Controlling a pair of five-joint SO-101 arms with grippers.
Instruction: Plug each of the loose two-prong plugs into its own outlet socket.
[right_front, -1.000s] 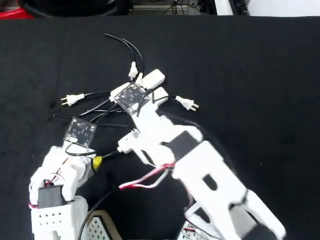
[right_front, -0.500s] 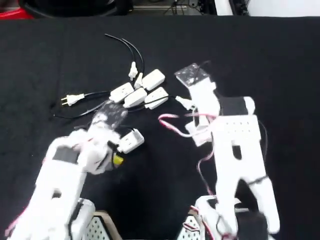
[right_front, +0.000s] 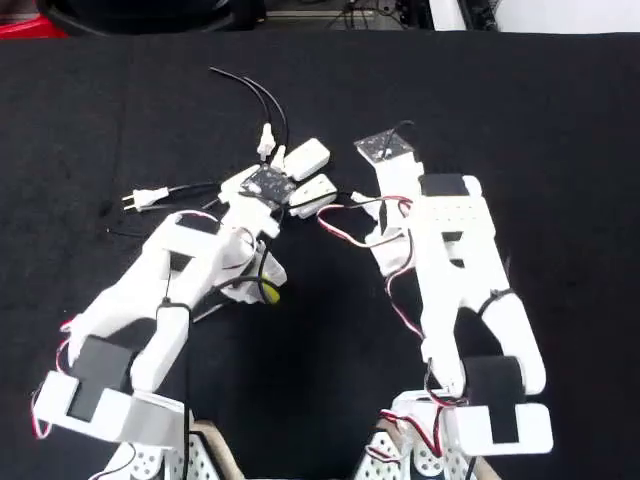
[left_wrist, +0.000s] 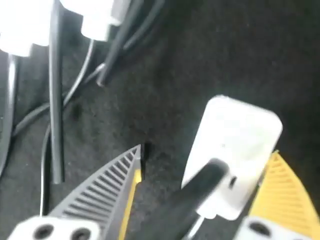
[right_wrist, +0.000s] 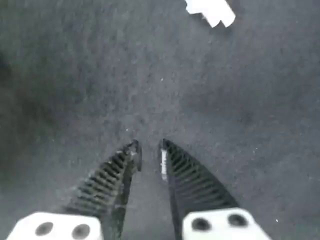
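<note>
Several white outlet sockets lie bunched at the table's middle, with black cords running off. One loose two-prong plug lies to their left and another just behind them. My left arm stretches over this bunch. My left gripper is open, and a corded white socket rests against its yellow finger. My right gripper hangs over bare cloth with its ribbed fingers almost touching and nothing between them. A white piece lies farther off.
The black cloth covers the whole table, with open room on the right and far side. Black cords trail from the sockets toward the back. My right arm stands just right of the sockets.
The left arm swung forward from the near left and now lies over the socket bunch. The right arm left that bunch and moved to its right side.
</note>
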